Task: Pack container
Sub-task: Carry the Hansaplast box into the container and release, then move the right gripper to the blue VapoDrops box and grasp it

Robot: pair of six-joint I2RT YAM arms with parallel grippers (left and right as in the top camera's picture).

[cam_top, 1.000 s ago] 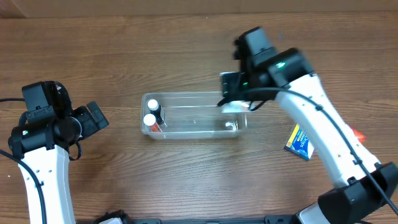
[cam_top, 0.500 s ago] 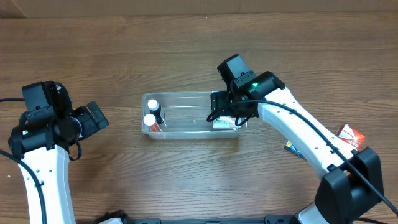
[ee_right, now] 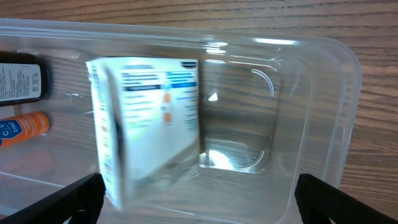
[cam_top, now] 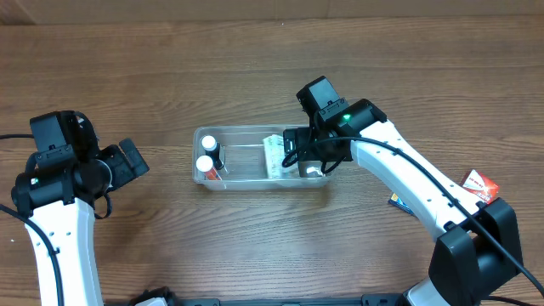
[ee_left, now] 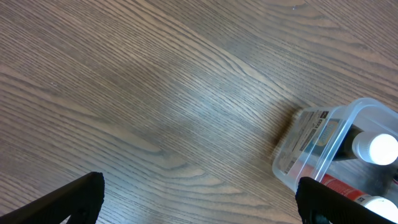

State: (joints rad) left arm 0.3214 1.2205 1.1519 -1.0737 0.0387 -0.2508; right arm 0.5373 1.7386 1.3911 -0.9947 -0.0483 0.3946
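The clear plastic container [cam_top: 246, 129] lies at the table's middle. A black bottle [cam_top: 209, 144] and an orange bottle [cam_top: 205, 164], both white-capped, sit at its left end. A white box with blue print [cam_top: 274, 156] is inside near the middle, tilted and blurred in the right wrist view [ee_right: 149, 118]. My right gripper [cam_top: 306, 158] hangs over the container's right end [ee_right: 323, 112], open and empty [ee_right: 199, 199], apart from the box. My left gripper [cam_top: 136, 161] is open over bare wood [ee_left: 199, 199], left of the container's left end [ee_left: 311, 137].
A blue packet [cam_top: 395, 201] lies on the table partly under my right arm. A red and white packet [cam_top: 478, 184] lies further right. The table is brown wood all round.
My right arm came down and left to the container's right end carrying the white box. The box has left the jaws and now sits further left inside. The left arm has not moved.
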